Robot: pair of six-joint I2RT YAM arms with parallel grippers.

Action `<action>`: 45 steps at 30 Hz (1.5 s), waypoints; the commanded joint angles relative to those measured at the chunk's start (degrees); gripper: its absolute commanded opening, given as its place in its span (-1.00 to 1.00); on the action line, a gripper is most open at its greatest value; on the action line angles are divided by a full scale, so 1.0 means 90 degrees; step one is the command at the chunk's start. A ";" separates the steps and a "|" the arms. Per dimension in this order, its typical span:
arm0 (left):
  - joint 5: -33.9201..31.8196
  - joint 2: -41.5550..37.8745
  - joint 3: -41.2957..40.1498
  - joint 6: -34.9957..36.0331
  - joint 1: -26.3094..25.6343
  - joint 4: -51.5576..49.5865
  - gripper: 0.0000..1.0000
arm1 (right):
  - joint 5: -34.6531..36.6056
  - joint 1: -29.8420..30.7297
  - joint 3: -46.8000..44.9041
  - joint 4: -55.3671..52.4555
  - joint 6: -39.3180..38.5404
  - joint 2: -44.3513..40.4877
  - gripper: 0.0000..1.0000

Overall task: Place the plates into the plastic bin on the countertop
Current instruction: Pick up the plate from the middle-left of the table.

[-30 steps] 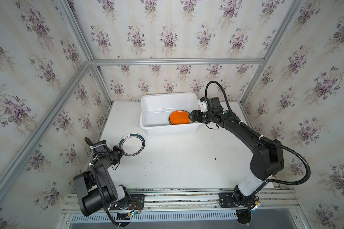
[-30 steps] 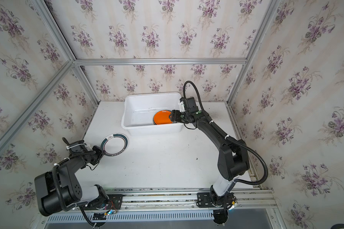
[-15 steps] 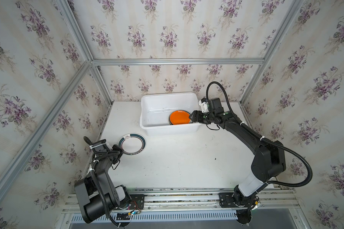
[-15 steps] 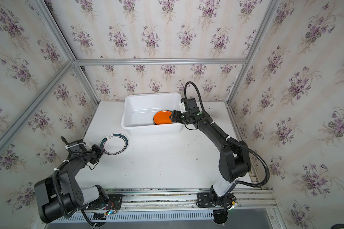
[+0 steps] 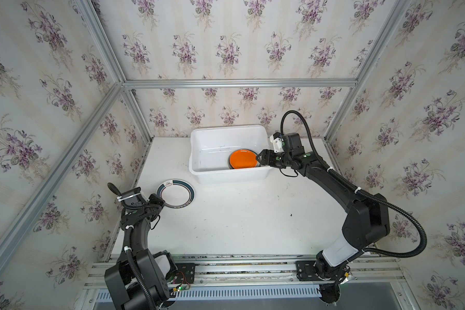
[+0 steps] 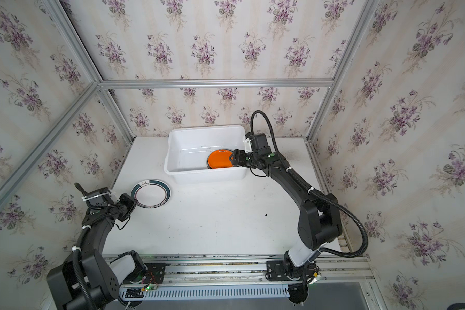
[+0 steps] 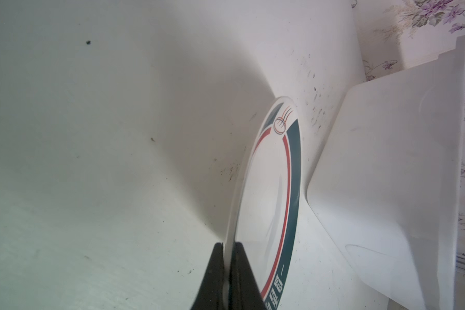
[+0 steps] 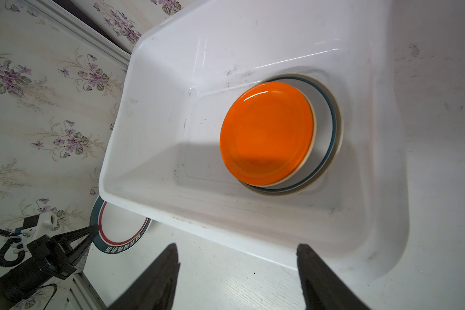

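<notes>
Teal-rimmed round white plate (image 7: 269, 204) looks stiff, slick, breakable; its rim suits gripping. Left gripper (image 7: 228, 246) clamps that rim; right gripper (image 8: 238, 247) gapes empty.

Lettering appears only on the teal-rimmed plate (image 7: 266, 193). We see white characters (image 8: 122, 245) along its dark rim band, too foreshortened to read. Across the rim from them we note a red steaming-bowl emblem (image 7: 280, 124).

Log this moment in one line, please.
left jaws: shut on teal-rimmed plate | right jaws: open, at bin edge | orange plate: in bin
</notes>
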 commanded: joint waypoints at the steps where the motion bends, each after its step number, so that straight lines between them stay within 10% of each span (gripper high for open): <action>1: 0.0212 -0.0149 0.0161 -0.0031 -0.0004 -0.0137 -1.00 | -0.0131 0.0005 -0.0040 0.0238 0.0083 -0.0113 0.43; 36: 0.0333 -0.1677 0.2017 -0.0110 -0.0079 -0.1688 -1.00 | -0.1791 -0.0015 -0.0196 0.1512 0.1033 0.0012 0.39; 45: 0.0230 -0.1510 0.2710 -0.0512 -0.1036 -0.1602 -1.00 | -0.1834 -0.0007 -0.0253 0.1691 0.1138 0.0002 0.38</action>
